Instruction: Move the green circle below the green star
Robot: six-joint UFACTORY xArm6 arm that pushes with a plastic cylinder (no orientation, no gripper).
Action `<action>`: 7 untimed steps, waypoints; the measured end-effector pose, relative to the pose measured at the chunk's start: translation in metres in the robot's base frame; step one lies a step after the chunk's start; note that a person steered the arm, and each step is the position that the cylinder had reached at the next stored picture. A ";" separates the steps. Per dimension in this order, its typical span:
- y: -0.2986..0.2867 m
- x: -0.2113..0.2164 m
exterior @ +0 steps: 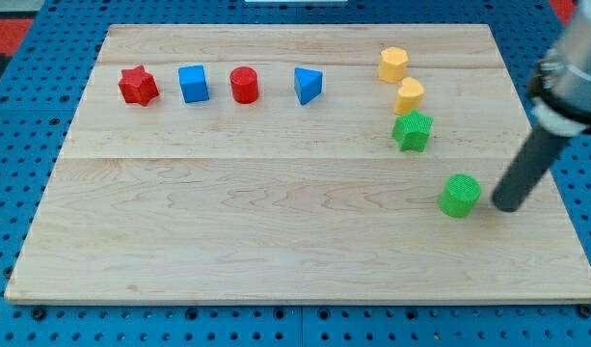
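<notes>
The green circle (460, 195) lies on the wooden board at the view's right, lower than the green star (412, 130) and a bit to its right. My tip (507, 205) rests on the board just right of the green circle, a small gap apart. The dark rod slants up to the view's right edge.
A yellow block (409, 95) touches the green star's top, and a yellow hexagon (393, 65) sits above that. Along the top run a red star (138, 86), blue cube (193, 84), red cylinder (244, 85) and blue triangle (308, 86). The board's right edge (555, 173) is close.
</notes>
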State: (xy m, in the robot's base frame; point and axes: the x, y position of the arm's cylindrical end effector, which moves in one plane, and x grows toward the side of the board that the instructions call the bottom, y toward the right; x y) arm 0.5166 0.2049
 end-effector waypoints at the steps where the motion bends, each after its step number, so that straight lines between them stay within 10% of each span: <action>1: -0.055 -0.003; 7: -0.134 0.005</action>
State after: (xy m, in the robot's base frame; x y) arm 0.5217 0.0714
